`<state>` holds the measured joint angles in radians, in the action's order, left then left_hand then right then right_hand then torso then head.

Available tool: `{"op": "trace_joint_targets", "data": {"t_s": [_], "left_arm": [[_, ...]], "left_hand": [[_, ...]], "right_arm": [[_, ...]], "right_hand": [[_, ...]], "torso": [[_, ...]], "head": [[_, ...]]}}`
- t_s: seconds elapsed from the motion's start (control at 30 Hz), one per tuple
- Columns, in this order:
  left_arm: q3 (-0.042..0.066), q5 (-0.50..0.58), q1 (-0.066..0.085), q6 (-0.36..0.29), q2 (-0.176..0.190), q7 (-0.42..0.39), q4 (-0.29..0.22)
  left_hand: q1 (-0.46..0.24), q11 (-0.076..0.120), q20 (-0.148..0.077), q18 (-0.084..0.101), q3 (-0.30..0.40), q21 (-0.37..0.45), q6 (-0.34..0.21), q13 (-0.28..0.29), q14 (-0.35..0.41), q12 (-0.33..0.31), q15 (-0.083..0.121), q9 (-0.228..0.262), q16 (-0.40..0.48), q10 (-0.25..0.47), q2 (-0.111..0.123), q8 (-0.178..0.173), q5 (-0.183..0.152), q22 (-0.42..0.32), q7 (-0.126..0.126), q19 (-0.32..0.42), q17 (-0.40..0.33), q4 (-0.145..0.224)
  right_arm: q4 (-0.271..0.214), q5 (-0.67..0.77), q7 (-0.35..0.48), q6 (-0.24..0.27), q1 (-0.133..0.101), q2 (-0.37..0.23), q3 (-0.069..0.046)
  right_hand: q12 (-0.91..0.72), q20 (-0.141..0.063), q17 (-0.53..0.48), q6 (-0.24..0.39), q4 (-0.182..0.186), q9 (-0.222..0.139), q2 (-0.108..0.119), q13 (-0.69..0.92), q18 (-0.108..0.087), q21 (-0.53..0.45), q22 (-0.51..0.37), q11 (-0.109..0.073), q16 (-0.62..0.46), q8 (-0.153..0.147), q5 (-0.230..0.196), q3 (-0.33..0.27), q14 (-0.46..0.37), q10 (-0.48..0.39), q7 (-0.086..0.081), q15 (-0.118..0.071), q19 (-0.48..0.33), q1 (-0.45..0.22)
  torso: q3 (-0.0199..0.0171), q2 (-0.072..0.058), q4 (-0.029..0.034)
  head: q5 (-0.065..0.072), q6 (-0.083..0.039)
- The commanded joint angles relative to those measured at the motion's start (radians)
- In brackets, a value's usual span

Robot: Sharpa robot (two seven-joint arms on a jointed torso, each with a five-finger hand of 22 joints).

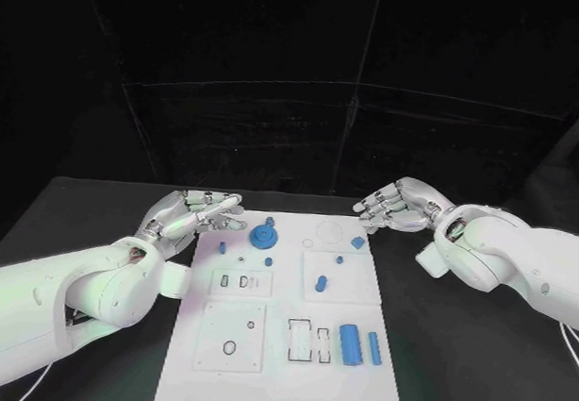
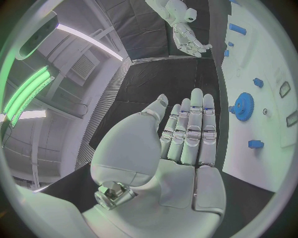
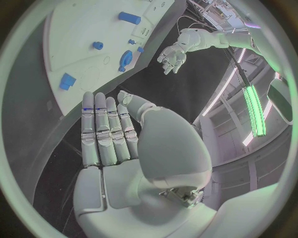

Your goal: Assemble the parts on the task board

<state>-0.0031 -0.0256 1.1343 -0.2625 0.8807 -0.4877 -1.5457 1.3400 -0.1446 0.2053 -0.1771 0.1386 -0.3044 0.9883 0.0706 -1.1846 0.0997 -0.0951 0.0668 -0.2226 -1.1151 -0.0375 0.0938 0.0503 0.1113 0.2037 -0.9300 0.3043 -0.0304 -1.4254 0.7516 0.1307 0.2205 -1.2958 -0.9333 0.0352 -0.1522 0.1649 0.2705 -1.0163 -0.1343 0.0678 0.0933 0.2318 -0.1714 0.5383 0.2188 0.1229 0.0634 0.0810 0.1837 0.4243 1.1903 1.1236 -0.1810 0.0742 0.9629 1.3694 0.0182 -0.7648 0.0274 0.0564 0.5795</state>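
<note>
task board [image 1: 276, 351] flat on table; left hand [image 2: 186, 131] and right hand [image 3: 109, 131] released, fingers straight, wrist views confirm.

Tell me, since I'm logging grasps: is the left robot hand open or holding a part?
Open. The left robot hand has its fingers straight and holds nothing; the blue gear lies apart on the task board.

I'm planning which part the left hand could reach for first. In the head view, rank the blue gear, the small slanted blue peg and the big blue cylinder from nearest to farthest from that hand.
Measured from the left hand:
1. Blue gear, at the board's far end, just beside the fingers.
2. Small slanted blue peg, mid-board, toward the right side.
3. Big blue cylinder, in the near right part of the task board.
</note>
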Motion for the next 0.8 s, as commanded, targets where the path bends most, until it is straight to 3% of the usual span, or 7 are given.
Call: {"op": "trace_joint_targets", "data": {"t_s": [0.03, 0.23, 0.37, 0.4, 0.57, 0.77, 0.8], "left_arm": [[0.0, -0.01, 0.001, 0.023, -0.003, -0.013, 0.003], [0.0, -0.01, 0.001, 0.026, -0.008, -0.013, 0.009], [0.0, -0.01, 0.001, 0.028, -0.012, -0.013, 0.012], [0.0, -0.01, 0.001, 0.028, -0.013, -0.013, 0.013], [0.0, -0.01, 0.001, 0.03, -0.016, -0.012, 0.018], [0.0, -0.01, 0.0, 0.031, -0.022, -0.013, 0.025], [0.0, -0.01, 0.0, 0.032, -0.023, -0.013, 0.026]], "left_hand": [[-0.007, 0.0, 0.006, -0.006, 0.005, 0.006, 0.005, -0.001, 0.008, -0.007, 0.002, 0.0, 0.006, -0.005, 0.002, -0.005, 0.004, -0.002, 0.0, 0.003, 0.001, 0.0], [-0.008, -0.001, 0.007, -0.006, 0.006, 0.008, 0.004, -0.001, 0.009, -0.009, 0.001, -0.001, 0.008, -0.004, 0.003, -0.006, 0.004, -0.002, 0.001, 0.004, 0.002, 0.0], [-0.008, -0.001, 0.007, -0.006, 0.007, 0.008, 0.004, -0.001, 0.009, -0.009, 0.001, -0.001, 0.01, -0.004, 0.003, -0.006, 0.004, -0.003, 0.002, 0.005, 0.002, 0.001], [-0.008, -0.001, 0.007, -0.006, 0.007, 0.008, 0.004, -0.001, 0.009, -0.009, 0.001, -0.001, 0.01, -0.004, 0.003, -0.006, 0.004, -0.003, 0.002, 0.005, 0.002, 0.001], [-0.009, -0.002, 0.007, -0.006, 0.008, 0.009, 0.003, -0.001, 0.01, -0.01, 0.0, -0.001, 0.011, -0.003, 0.004, -0.007, 0.004, -0.003, 0.003, 0.005, 0.002, 0.001], [-0.009, -0.002, 0.007, -0.006, 0.008, 0.009, 0.003, -0.001, 0.01, -0.01, 0.0, -0.001, 0.011, -0.003, 0.004, -0.007, 0.004, -0.003, 0.003, 0.005, 0.002, 0.001], [-0.009, -0.002, 0.007, -0.006, 0.008, 0.009, 0.003, -0.001, 0.01, -0.01, 0.0, -0.001, 0.011, -0.003, 0.004, -0.007, 0.004, -0.003, 0.003, 0.005, 0.002, 0.001]], "right_arm": [[0.013, -0.033, 0.055, -0.012, -0.002, -0.01, 0.0], [0.038, 0.163, 0.025, 0.065, -0.002, -0.011, 0.0], [0.051, 0.292, 0.001, 0.091, -0.002, -0.001, 0.0], [0.054, 0.328, -0.007, 0.095, -0.002, 0.002, 0.0], [0.071, 0.503, -0.049, 0.098, -0.001, 0.022, 0.0], [0.084, 0.669, -0.076, 0.086, -0.001, 0.043, 0.0], [0.085, 0.694, -0.079, 0.084, 0.0, 0.046, 0.0]], "right_hand": [[-0.005, -0.026, -0.006, -0.022, -0.008, 0.005, 0.007, -0.027, -0.014, 0.054, 0.019, -0.016, 0.038, 0.005, 0.002, -0.028, 0.082, 0.07, 0.003, -0.029, 0.115, -0.003], [-0.145, -0.096, 0.158, -0.061, -0.039, 0.009, 0.053, 0.047, -0.009, 0.262, 0.168, -0.099, 0.308, 0.023, 0.037, -0.116, 0.33, 0.278, 0.06, -0.103, 0.303, 0.009], [-1.163, -0.126, 1.034, -0.05, -0.031, 0.008, 0.059, 1.053, 0.075, 0.687, 0.73, -0.096, 1.294, 0.037, 0.09, -0.187, 0.35, 0.4, 0.098, -0.1, 0.443, -0.018], [-1.272, -0.124, 1.154, -0.044, -0.016, 0.007, 0.037, 1.173, 0.075, 0.707, 0.755, -0.088, 1.394, 0.042, 0.091, -0.191, 0.361, 0.401, 0.053, -0.111, 0.434, -0.035], [-1.382, -0.092, 1.3, -0.017, -0.017, 0.006, 0.002, 1.293, 0.112, 0.876, 1.02, -0.076, 1.507, 0.069, 0.107, -0.21, 0.38, 0.416, 0.045, -0.099, 0.509, -0.035], [-1.376, -0.09, 1.3, 0.007, -0.014, 0.003, -0.004, 1.286, 0.109, 0.88, 1.015, -0.074, 1.507, 0.071, 0.097, -0.219, 0.38, 0.408, 0.049, -0.1, 0.509, -0.039], [-1.369, -0.091, 1.3, 0.011, -0.013, 0.002, -0.005, 1.277, 0.142, 0.961, 1.193, -0.076, 1.507, 0.071, 0.094, -0.22, 0.38, 0.4, 0.05, -0.101, 0.562, -0.039]], "torso": [[0.0, -0.001, 0.001], [0.0, -0.001, 0.0029], [-0.0019, -0.002, 0.0049], [-0.0001, -0.002, 0.0048], [0.0006, -0.003, 0.0032], [0.0004, -0.002, 0.003], [0.0013, -0.001, 0.0031]], "head": [[0.007, -0.001], [0.012, -0.001], [0.013, 0.0], [0.013, 0.001], [0.013, 0.003], [0.014, 0.008], [0.014, 0.01]]}}
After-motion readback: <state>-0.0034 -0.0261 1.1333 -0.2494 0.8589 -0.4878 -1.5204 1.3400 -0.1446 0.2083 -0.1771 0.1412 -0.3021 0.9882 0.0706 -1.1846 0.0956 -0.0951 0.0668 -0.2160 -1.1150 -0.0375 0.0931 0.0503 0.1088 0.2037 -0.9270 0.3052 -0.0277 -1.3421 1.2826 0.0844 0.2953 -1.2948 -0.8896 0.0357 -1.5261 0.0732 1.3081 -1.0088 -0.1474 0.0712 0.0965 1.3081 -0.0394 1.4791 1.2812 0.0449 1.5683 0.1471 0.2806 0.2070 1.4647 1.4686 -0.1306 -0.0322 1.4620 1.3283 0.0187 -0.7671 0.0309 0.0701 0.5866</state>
